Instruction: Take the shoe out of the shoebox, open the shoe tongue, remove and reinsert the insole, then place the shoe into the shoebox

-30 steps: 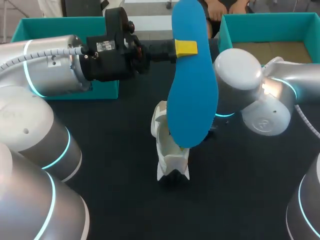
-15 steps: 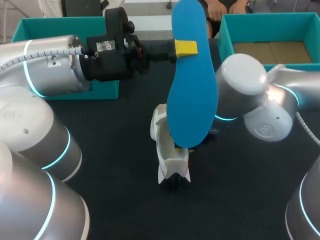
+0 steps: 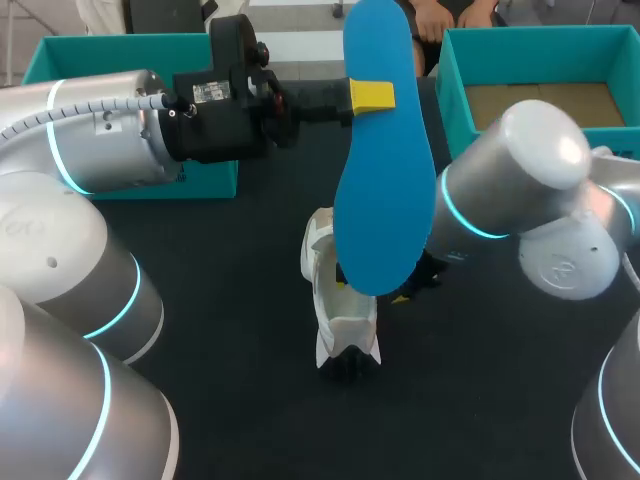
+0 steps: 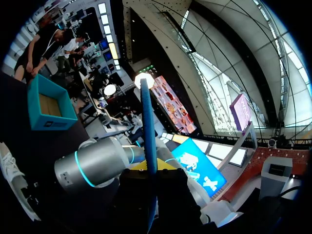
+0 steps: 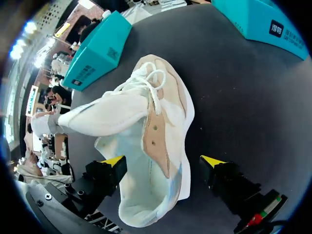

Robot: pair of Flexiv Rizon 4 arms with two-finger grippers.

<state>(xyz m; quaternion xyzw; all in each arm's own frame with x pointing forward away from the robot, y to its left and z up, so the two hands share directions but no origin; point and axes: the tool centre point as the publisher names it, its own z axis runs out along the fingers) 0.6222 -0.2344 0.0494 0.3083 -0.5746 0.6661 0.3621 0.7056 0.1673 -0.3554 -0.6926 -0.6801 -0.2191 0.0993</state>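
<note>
1. Our left gripper [image 3: 372, 96] is clamped on the blue insole [image 3: 383, 160]. One yellow tip presses its face near the upper end. The insole hangs upright above the middle of the dark table [image 3: 230, 300].
2. In the left wrist view the insole [image 4: 148, 146] shows edge-on, rising straight out from between the left gripper's [image 4: 147, 166] fingers.
3. The white sneaker [image 3: 340, 310] lies on the table just toward 6 o'clock from centre, partly hidden behind the insole's lower end.
4. Our right gripper [image 3: 400, 292] sits low at the sneaker's 3 o'clock side, mostly hidden by the insole.
5. In the right wrist view the right gripper [image 5: 162, 161] has its fingers wide apart, one on each side of the sneaker [image 5: 146, 141]. One finger stands clear of it, so nothing is gripped. The laces are loose, the tongue is drawn back, and tan panels run beside the eyelets.
6. The teal shoebox [image 3: 530, 40] stands at 1 o'clock with a brown cardboard floor. Its side [image 5: 263, 19] carries a small black printed mark.
7. The other teal box [image 3: 100, 45] stands at 10 o'clock. Its side [image 5: 97, 53] bears dark printed patches, too small to read.
8. A white label [image 3: 212, 92] sits on the left arm's black wrist housing. Its writing is illegible.
</note>
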